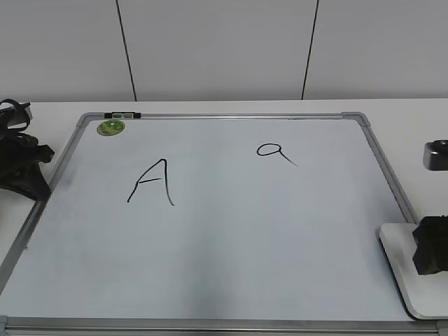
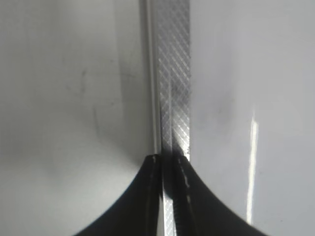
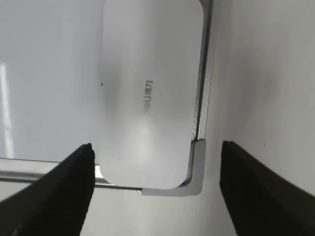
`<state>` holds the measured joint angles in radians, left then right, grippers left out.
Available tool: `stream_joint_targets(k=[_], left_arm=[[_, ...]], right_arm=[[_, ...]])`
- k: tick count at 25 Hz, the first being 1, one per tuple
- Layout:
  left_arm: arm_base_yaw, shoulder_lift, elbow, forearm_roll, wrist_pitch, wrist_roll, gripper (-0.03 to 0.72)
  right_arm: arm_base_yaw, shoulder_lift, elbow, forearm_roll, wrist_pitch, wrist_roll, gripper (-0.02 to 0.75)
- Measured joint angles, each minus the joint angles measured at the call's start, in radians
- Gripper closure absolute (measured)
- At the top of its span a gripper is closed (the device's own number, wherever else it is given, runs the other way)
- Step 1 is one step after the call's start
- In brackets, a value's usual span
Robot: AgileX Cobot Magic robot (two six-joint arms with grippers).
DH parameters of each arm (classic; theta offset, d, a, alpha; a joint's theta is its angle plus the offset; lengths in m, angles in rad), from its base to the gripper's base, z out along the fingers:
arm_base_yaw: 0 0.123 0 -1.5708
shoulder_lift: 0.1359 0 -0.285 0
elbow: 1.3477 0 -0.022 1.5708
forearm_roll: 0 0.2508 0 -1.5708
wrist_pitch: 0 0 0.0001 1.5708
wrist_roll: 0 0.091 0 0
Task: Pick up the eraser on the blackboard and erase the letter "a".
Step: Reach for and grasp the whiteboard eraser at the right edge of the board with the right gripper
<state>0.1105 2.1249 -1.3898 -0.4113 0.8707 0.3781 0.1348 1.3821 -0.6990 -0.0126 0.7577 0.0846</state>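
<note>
The blackboard (image 1: 231,245) is a white board in a silver-grey frame lying flat on the table. The small handwritten letter "a" (image 1: 274,152) is at its upper right; a larger capital "A" (image 1: 152,183) is left of centre. The eraser (image 1: 402,269) is a flat white block on the board's near right corner; in the right wrist view (image 3: 147,98) it shows small grey lettering. My right gripper (image 3: 155,184) is open just above the eraser's near end, empty, and also shows in the exterior view (image 1: 430,245). My left gripper (image 2: 170,164) is shut and empty over the board's left frame rail (image 2: 173,73).
A green round sticker (image 1: 110,127) and a small black-and-white marker (image 1: 122,115) are at the board's far left corner. The grey corner piece (image 3: 197,169) of the frame lies beside the eraser. Part of my right arm shows at the right edge of the table.
</note>
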Motion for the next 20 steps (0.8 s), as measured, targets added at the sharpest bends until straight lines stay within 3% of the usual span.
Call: stream_joint_targets(k=[8,20], left_arm=[[0.000,0.000,0.000,0.000,0.000,0.000,0.657],[0.000,0.000,0.000,0.000,0.000,0.000,0.657]], right_arm=[[0.000,0.086,-0.040,0.026,-0.066,0.008,0.081],[0.000,0.208,-0.069,0.037,-0.073,0.008,0.076]])
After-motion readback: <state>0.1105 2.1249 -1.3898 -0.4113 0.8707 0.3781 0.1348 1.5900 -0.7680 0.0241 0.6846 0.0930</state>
